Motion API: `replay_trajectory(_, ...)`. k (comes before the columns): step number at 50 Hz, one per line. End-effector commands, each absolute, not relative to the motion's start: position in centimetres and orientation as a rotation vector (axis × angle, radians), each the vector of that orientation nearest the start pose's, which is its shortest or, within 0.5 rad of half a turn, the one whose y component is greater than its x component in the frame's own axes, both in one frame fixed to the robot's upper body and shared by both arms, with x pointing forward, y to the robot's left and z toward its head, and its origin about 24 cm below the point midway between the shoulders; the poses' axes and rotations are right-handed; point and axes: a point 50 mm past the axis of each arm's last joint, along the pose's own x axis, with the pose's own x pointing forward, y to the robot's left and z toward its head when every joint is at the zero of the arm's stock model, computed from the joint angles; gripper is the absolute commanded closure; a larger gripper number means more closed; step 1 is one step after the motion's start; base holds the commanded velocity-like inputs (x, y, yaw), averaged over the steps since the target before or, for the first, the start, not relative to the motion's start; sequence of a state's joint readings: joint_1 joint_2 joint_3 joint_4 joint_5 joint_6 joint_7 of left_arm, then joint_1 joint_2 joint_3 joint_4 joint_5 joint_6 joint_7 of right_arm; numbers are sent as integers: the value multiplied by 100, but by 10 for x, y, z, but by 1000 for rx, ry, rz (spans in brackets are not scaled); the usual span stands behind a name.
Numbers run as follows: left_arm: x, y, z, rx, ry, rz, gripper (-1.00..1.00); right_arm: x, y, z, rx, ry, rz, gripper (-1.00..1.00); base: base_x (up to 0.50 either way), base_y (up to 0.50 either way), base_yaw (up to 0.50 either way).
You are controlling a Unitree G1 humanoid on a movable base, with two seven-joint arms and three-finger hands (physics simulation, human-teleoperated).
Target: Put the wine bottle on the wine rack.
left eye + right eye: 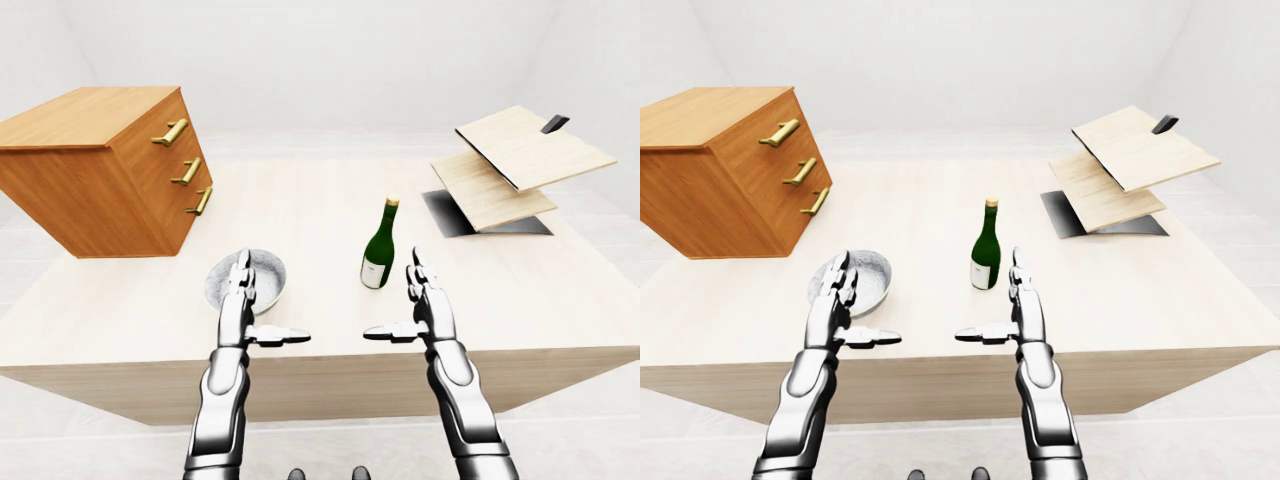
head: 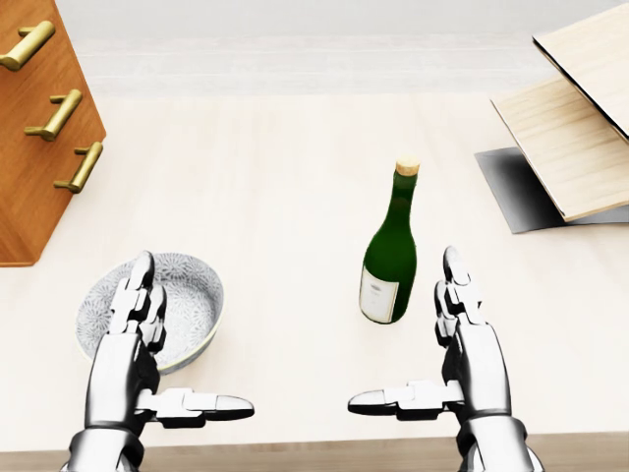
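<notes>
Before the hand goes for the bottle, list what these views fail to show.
- Wine bottle: label print too small to read, every view.
- Wine rack: head view's right edge cuts it off; its slots don't show.
- Bowl: left hand covers part of its inside, head view.
- Drawer cabinet: head view's left edge crops it.

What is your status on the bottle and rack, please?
Both hands open: left, right. Bottle upright on table, just left of right hand, not held. Rack at upper right; path clear.
</notes>
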State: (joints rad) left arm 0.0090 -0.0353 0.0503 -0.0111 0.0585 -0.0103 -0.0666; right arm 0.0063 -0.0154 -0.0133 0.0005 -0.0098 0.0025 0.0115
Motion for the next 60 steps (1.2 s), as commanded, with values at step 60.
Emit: replay_trajectory(60, 221, 158, 136, 112, -362, 14, -100, 239, -171, 102, -7, -212, 4, -100, -8, 3, 0)
